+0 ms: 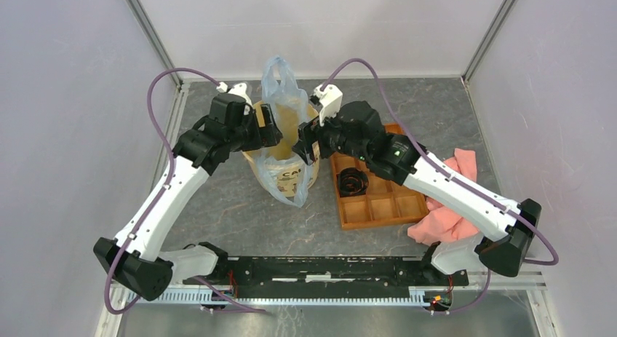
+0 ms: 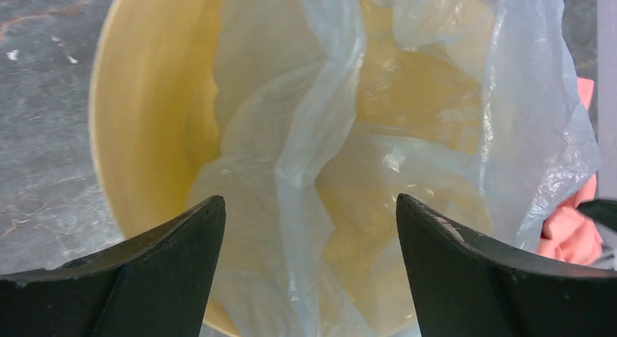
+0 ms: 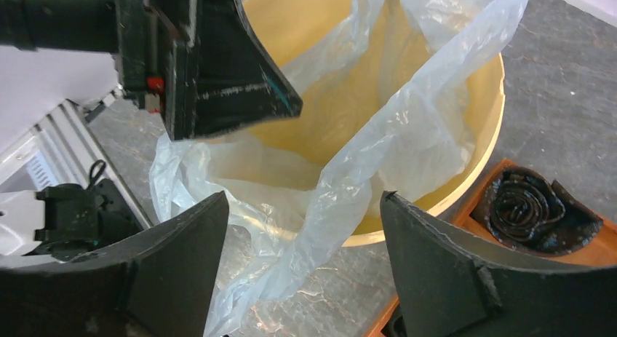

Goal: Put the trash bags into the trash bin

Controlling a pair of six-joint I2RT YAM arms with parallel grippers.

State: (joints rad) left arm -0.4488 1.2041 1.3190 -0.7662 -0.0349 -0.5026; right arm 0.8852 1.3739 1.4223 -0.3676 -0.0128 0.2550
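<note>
Finding: you have one legible marking; brown capital letters "CA" stand on the outer side of the cream bucket (image 1: 280, 169), seen from the top camera; the rest of the word is lost where the pale plastic bag (image 1: 280, 89) hangs over the wall, or round the curve; you cannot tell which; fainter print just below those letters is too small to read; both wrist cameras give you nothing legible.

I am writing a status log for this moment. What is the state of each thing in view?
trash bin: upright
trash bag: partly inside the bin, rest draped over its rim
left tool: open, over the bin's mouth
right tool: open, by the bin's rim
orange tray: flat, holds a black roll
pink cloth: crumpled, beside the tray
</note>
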